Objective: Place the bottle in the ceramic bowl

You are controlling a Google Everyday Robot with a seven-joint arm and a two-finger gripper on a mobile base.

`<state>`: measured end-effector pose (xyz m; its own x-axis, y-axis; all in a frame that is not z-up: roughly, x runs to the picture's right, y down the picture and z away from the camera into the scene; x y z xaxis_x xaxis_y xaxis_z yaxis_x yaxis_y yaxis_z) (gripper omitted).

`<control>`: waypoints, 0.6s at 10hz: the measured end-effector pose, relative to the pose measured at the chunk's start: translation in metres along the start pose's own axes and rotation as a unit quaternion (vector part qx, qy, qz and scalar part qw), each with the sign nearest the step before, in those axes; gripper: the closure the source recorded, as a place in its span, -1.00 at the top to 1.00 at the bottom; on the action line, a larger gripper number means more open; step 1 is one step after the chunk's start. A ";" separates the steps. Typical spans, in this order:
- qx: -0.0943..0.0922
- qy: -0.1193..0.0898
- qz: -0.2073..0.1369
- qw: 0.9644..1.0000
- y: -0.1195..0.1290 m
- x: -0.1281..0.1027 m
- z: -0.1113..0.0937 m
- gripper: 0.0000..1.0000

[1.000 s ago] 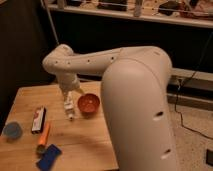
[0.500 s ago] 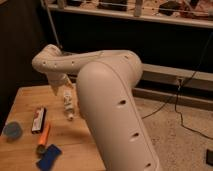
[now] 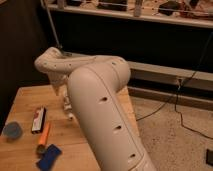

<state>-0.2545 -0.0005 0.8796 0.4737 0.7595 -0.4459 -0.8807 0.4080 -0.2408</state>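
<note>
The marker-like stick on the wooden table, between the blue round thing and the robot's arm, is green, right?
No: the camera view shows the stick is orange, not green. It does lie on the wooden table, between the blue-grey round object and the arm. The gripper hangs below the wrist, over the table, with the white bottle at it.

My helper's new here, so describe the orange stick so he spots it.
On the wooden table, left of the gripper under the white arm, the orange stick lies between a black-and-white packet and a blue pad. It's the only slim orange thing.
</note>
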 end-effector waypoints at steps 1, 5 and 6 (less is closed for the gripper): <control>0.003 0.003 0.006 1.000 -0.001 -0.003 0.010 0.30; 0.005 0.007 0.058 0.998 -0.001 -0.013 0.038 0.30; 0.005 0.008 0.072 0.997 0.000 -0.015 0.044 0.30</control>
<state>-0.2619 0.0109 0.9243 0.3429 0.8024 -0.4885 -0.9393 0.3009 -0.1651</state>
